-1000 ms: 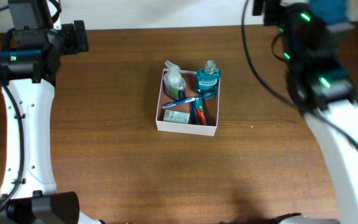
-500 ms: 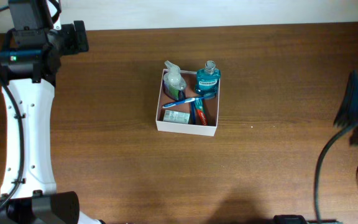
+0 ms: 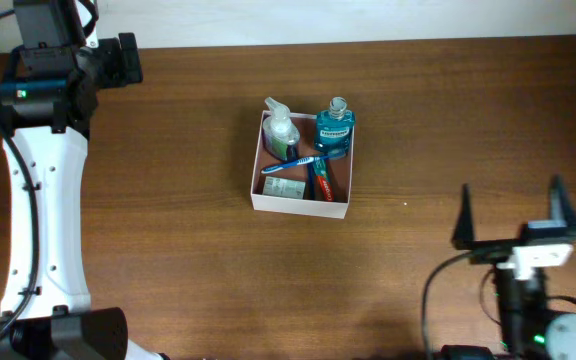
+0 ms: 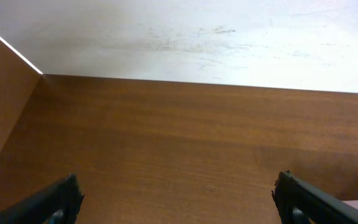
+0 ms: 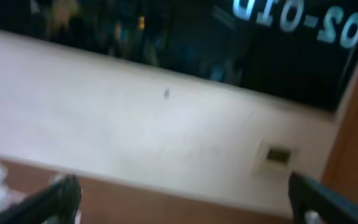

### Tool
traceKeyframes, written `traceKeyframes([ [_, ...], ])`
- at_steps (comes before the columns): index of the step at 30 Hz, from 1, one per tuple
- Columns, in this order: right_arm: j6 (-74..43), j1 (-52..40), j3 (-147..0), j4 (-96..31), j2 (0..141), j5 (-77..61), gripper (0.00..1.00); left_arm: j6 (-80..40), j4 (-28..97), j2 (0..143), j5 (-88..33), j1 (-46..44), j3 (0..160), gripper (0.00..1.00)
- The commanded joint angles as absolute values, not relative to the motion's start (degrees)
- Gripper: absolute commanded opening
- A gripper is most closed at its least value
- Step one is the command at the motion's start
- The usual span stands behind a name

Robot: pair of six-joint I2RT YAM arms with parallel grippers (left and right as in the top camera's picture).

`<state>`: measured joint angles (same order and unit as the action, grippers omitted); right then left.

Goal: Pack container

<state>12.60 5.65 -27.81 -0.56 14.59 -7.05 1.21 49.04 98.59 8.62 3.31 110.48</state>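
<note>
The container point(image 3: 298, 207), a square white box with a reddish-brown inside, sits mid-table in the overhead view. In it are a blue mouthwash bottle point(image 3: 334, 132), a clear pump bottle point(image 3: 282, 128), a blue toothbrush point(image 3: 293, 162), a red and blue tube point(image 3: 320, 182) and a small white box point(image 3: 284, 187). My left gripper point(image 4: 179, 199) is open and empty at the far left back of the table. My right gripper point(image 3: 511, 215) is open and empty at the front right, well away from the container; it also shows in the blurred right wrist view point(image 5: 185, 199).
The brown wooden table point(image 3: 168, 250) runs to a white wall point(image 4: 197, 37) at the back. The left arm's white links point(image 3: 43, 200) stretch along the left side. The right arm's base point(image 3: 538, 320) is at the front right edge.
The right arm has swung from the back right down to the front right of the table, its gripper open. The left arm and the container's contents have not moved.
</note>
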Motion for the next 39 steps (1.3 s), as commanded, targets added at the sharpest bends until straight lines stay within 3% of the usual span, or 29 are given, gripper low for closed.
traceKeyframes([
  [1, 12.6, 5.04, -16.21, 10.52, 10.72, -9.06, 0.98, 0.64, 48.93, 98.43, 8.84, 3.44, 110.78, 0.99],
  [7, 12.58, 1.69, -8.29, 14.31, 5.85, -8.82, 0.99, 0.64, 48.93, 98.43, 8.84, 3.44, 110.78, 0.99],
  [17, 7.84, 0.71, -7.4, 3.66, 1.61, -6.83, 0.98, 0.64, 48.95, 98.43, 8.84, 3.44, 110.78, 0.99],
  [32, 5.48, 0.69, -0.47, 3.88, 0.19, -7.07, 0.99, 0.64, 48.93, 98.43, 8.84, 3.44, 110.78, 0.99],
  [39, 5.52, 0.71, -0.32, -3.92, 0.19, -6.83, 0.98, 0.64, 48.95, 98.43, 8.84, 3.44, 110.78, 0.99],
])
